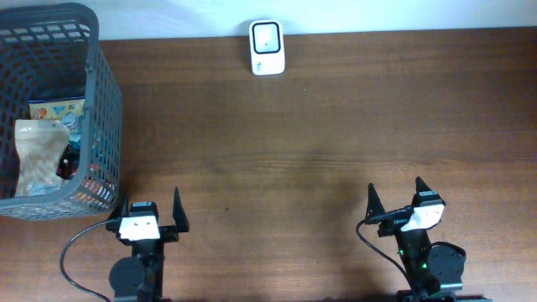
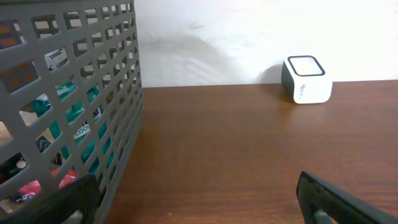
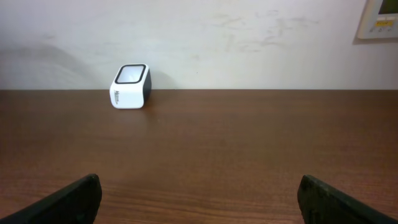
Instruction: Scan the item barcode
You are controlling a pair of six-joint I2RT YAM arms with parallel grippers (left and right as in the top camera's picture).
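Observation:
A white barcode scanner (image 1: pixel 267 47) with a dark-framed window stands at the table's far edge; it also shows as the scanner (image 2: pixel 306 79) in the left wrist view and the scanner (image 3: pixel 130 86) in the right wrist view. Packaged items (image 1: pixel 40 155) lie inside the grey plastic basket (image 1: pixel 102 101) at the far left; through the basket wall (image 2: pixel 87 112) I see teal and red packets. My left gripper (image 1: pixel 151 210) is open just right of the basket's near corner, nothing between its fingers (image 2: pixel 336 199). My right gripper (image 1: pixel 394 198) is open near the front right, also holding nothing.
The brown wooden table (image 1: pixel 319 143) runs between the grippers and the scanner. A pale wall (image 3: pixel 249 37) rises behind the table's far edge. The basket wall stands close to my left gripper's left finger (image 2: pixel 68 199).

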